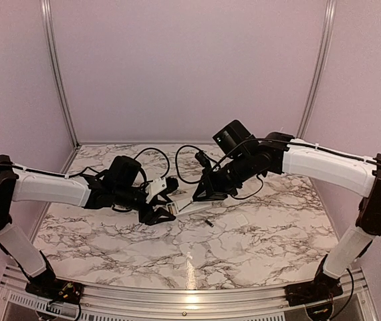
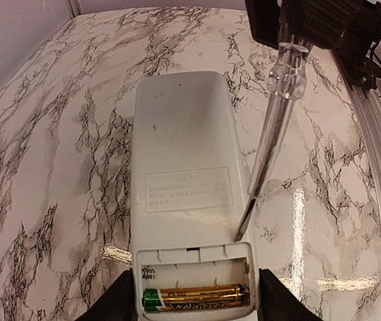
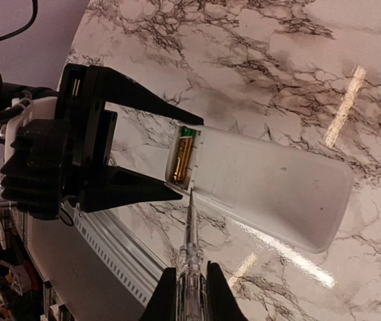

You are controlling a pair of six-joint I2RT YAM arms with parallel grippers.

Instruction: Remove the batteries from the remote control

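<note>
The white remote control (image 2: 184, 167) is held back-up above the marble table, its battery recess open at the near end. One gold battery with a green end (image 2: 197, 296) lies in the near slot; the far slot shows only its spring. My left gripper (image 2: 194, 309) is shut on the remote's recess end, one finger on each side. My right gripper (image 3: 189, 294) is shut on a clear-handled screwdriver (image 3: 190, 231), whose tip rests at the remote's edge beside the recess. The remote (image 3: 277, 180) and battery (image 3: 184, 155) also show in the right wrist view. From above, both grippers (image 1: 158, 212) (image 1: 207, 194) meet mid-table.
A tiny dark slim object (image 1: 208, 223) lies on the marble (image 1: 177, 261) just in front of the remote; I cannot tell what it is. Black cables (image 1: 177, 164) loop behind the arms. A metal rail (image 2: 377, 167) edges the table. Pink walls enclose it.
</note>
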